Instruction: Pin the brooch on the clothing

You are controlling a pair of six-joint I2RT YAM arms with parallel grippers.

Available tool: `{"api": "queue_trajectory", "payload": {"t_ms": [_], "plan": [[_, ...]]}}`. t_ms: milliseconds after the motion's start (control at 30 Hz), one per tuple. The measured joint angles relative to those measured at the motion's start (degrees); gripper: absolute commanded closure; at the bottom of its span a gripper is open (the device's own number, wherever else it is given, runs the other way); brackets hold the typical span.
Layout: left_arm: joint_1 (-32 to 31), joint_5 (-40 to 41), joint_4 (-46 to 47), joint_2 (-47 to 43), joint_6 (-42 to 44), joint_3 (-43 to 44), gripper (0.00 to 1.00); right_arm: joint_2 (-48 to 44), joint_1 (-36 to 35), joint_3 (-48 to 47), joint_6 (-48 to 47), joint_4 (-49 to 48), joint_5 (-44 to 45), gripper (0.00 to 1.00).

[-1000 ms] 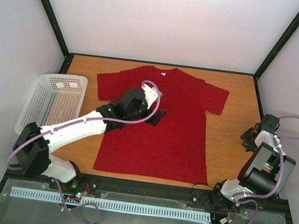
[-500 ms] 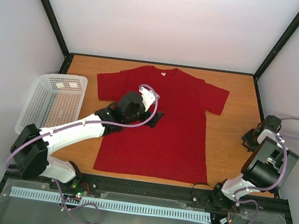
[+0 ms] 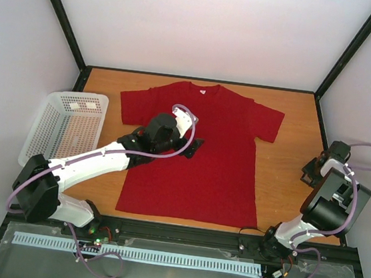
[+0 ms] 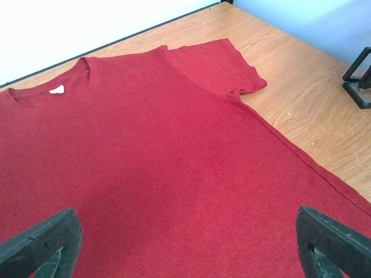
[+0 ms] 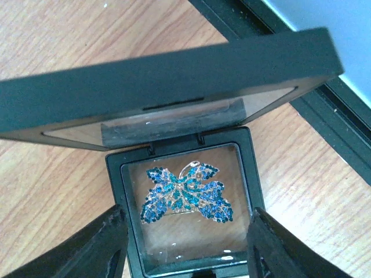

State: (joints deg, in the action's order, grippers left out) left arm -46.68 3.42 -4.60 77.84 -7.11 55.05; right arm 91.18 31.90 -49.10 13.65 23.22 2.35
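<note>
Judged step: brooch [image 5: 185,194] retrieval; right gripper [image 5: 185,246] straddles open case [image 5: 174,75], clamping indeterminate; left gripper [image 4: 185,243] spread over clothing [image 4: 162,145]; next: grasp brooch precisely.

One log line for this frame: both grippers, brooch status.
left gripper: open, over T-shirt | right gripper: jaws astride open case, contact unclear | brooch: in case, unpinned
</note>
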Motion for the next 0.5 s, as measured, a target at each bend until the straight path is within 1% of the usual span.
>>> {"api": "queue_trajectory", "payload": {"t_ms": [333, 400, 500], "plan": [[0.0, -0.3, 0.2, 0.0, 0.0, 0.0, 0.0, 1.1, 0.7, -0.1, 0.0, -0.8, -0.4, 0.46], [0.0, -0.3, 0.3, 0.0, 0.0, 0.0, 0.0, 1.2, 0.8, -0.1, 0.0, -0.9, -0.5, 0.48], [0.0, -0.3, 0.3, 0.0, 0.0, 0.0, 0.0, 1.6, 0.9, -0.1, -0.2, -1.3, -1.0, 0.49]]}}
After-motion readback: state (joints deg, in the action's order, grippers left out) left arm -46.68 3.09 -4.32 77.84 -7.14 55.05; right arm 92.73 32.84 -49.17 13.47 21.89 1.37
